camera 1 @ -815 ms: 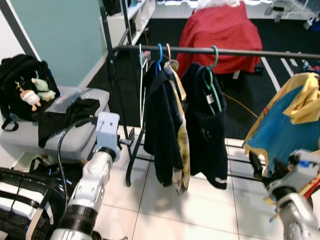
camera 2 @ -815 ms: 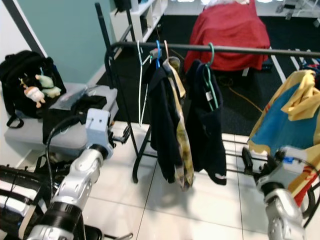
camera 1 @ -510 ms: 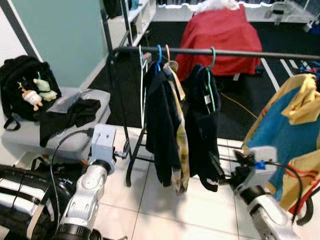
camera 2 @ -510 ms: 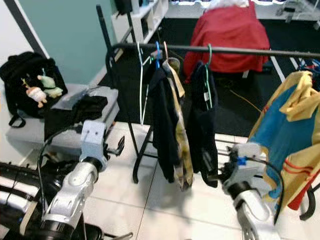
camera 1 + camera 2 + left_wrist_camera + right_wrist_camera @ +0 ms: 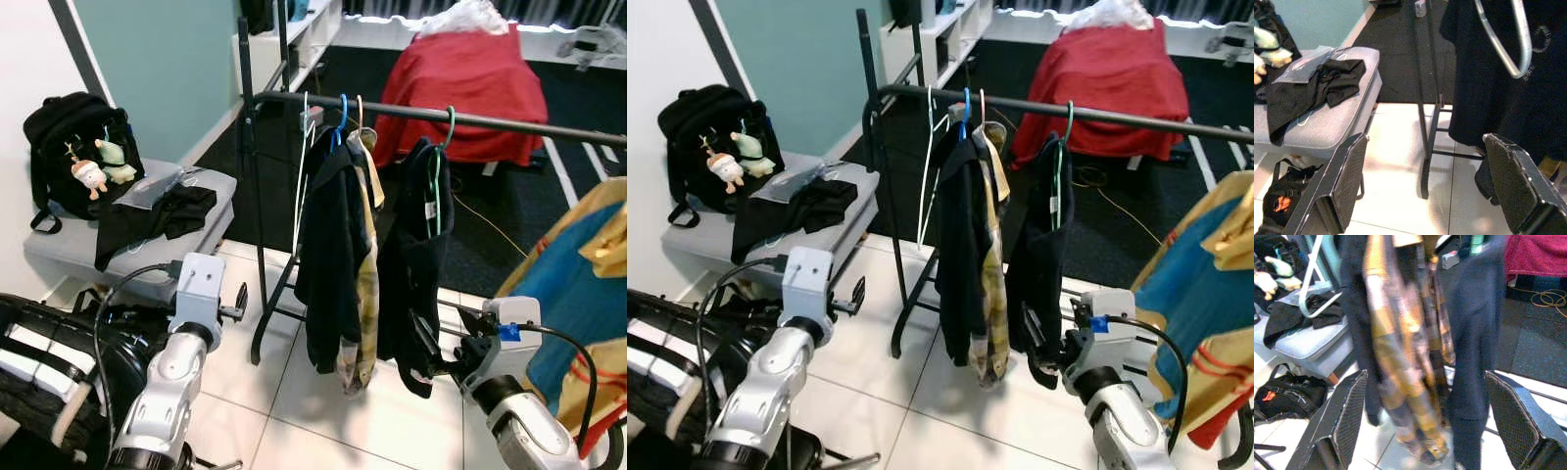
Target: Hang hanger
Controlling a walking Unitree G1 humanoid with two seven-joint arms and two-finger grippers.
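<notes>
A black clothes rail (image 5: 509,121) crosses the scene. An empty white hanger (image 5: 302,166) hangs at its left end. Beside it, a blue hanger (image 5: 341,110) carries a dark jacket (image 5: 328,255) and a pink-beige one a yellow-patterned garment. A green hanger (image 5: 438,162) holds another dark garment (image 5: 411,264). My left gripper (image 5: 238,302) is open, low and left of the rack's post, empty; the left wrist view shows the white hanger (image 5: 1515,49) ahead of its fingers (image 5: 1347,176). My right gripper (image 5: 423,345) is open and empty, just in front of the dark garment's hem (image 5: 1469,357).
A grey bench (image 5: 69,257) on the left holds a black garment (image 5: 157,217) and a black backpack (image 5: 73,147) with plush toys. A black striped bag (image 5: 39,372) lies by my left arm. A blue-and-yellow garment (image 5: 578,294) hangs right. A red-covered piece (image 5: 460,78) stands behind.
My right arm swung in from the far right to the front of the dark garment on the green hanger. The left arm sank a little. The camera view shifted.
</notes>
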